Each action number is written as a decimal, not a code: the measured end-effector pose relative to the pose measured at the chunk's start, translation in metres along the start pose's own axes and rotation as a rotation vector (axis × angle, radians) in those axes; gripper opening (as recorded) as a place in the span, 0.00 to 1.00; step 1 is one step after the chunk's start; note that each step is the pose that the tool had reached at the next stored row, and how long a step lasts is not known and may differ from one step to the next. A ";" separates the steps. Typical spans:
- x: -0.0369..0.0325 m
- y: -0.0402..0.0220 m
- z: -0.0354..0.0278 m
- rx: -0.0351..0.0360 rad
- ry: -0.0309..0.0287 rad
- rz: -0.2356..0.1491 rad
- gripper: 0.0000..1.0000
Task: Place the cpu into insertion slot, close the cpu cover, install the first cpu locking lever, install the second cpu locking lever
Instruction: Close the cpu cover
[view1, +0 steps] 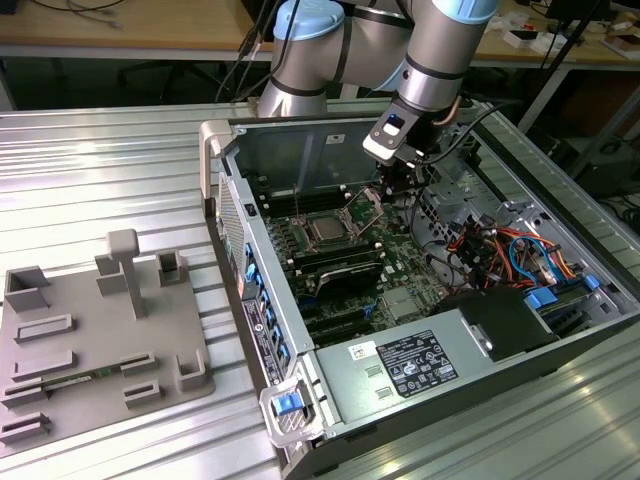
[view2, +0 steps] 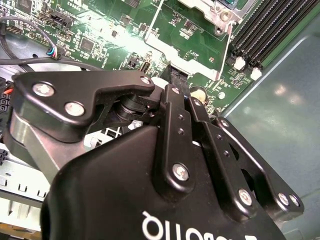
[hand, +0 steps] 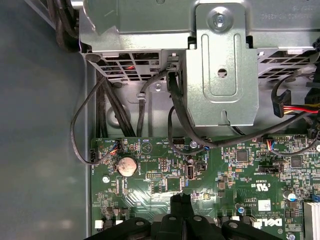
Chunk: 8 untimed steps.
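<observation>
In the exterior view the cpu (view1: 328, 230), a dull silver square, lies flat in the insertion slot (view1: 312, 218) on the green motherboard inside the open computer case. The cpu cover (view1: 364, 209), a thin silvery frame, stands tilted up at the slot's edge on the exterior view's right. My gripper (view1: 393, 188) hangs just beyond the raised cover, a little above the board. In both wrist views its black fingers (view2: 176, 82) press together with nothing between them (hand: 181, 200). The cover's silvery plate (view2: 202, 9) and a thin wire locking lever (view2: 230, 50) lie just past the gripper (view2: 179, 75).
Long black memory slots (view1: 340, 268) run beside the socket. Cable bundles (view1: 490, 250) and a drive cage (hand: 220, 75) crowd the case on the exterior view's right. The case walls (view1: 300, 150) enclose the board. A grey fixture tray (view1: 90, 340) sits on the ribbed table outside.
</observation>
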<state>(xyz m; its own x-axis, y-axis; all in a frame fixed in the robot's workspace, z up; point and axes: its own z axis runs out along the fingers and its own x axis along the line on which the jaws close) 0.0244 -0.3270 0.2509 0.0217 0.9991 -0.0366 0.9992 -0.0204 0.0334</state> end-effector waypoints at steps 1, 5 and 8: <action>0.0000 0.0000 0.0000 0.0000 0.0000 0.000 0.11; 0.0000 -0.0001 0.0000 0.0000 0.0000 0.000 0.11; 0.0000 -0.0003 0.0000 0.0000 0.0000 0.000 0.11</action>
<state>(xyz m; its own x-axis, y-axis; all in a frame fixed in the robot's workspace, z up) 0.0241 -0.3270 0.2509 0.0217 0.9991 -0.0366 0.9992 -0.0205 0.0334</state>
